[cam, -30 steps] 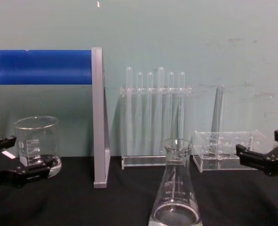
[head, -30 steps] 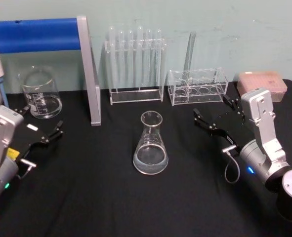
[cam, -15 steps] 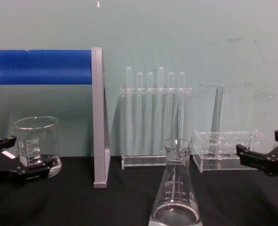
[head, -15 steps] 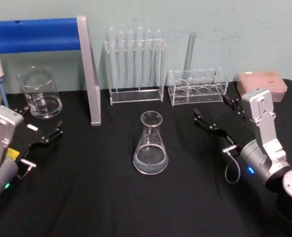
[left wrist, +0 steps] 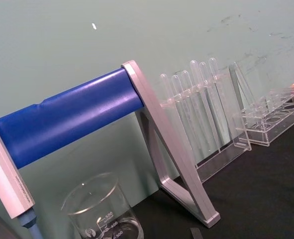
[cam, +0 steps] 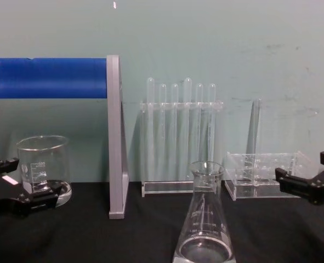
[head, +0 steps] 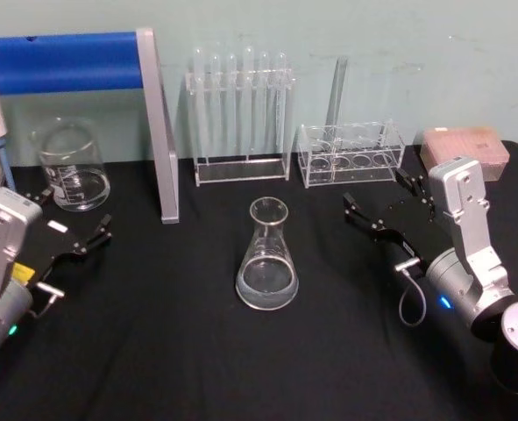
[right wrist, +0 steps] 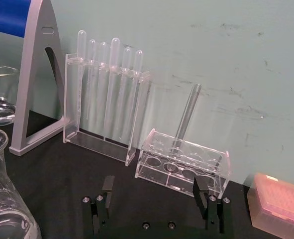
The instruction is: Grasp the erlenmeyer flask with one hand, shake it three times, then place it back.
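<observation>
With both the left gripper [head: 74, 224] and right gripper [head: 388, 203] spread wide and empty, a clumsy approach risks toppling the upright erlenmeyer flask [head: 266, 256].

A laboratory bench setup: a black-covered desk [head: 153, 351] against a pale green wall carries a glass beaker [head: 70, 167], an erlenmeyer flask [head: 267, 259], clear racks of test tubes [head: 239, 114] and a pink pipette-tip box [head: 467, 149].

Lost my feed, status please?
Left gripper and right gripper open, flanking. Erlenmeyer flask upright on the table, untouched. Nothing in the way.
</observation>
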### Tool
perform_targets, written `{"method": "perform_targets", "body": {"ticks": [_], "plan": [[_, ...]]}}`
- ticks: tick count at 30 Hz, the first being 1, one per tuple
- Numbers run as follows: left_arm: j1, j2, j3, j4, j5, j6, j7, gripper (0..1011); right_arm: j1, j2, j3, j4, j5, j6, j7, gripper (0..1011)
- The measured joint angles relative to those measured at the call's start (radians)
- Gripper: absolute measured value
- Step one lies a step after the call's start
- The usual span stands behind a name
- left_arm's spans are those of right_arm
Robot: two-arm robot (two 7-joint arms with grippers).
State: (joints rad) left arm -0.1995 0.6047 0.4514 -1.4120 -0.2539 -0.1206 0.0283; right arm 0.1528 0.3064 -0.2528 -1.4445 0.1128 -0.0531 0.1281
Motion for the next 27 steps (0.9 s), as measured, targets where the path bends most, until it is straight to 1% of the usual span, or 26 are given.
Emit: {"method": "perform_targets", "body": {"ticks": [27], "plan": [[0.000, 0.000, 0.000, 0.000, 0.000, 0.000, 0.000, 1001, 0.000, 0.000, 0.000, 0.000, 0.000, 0.000, 0.000, 1000]]}}
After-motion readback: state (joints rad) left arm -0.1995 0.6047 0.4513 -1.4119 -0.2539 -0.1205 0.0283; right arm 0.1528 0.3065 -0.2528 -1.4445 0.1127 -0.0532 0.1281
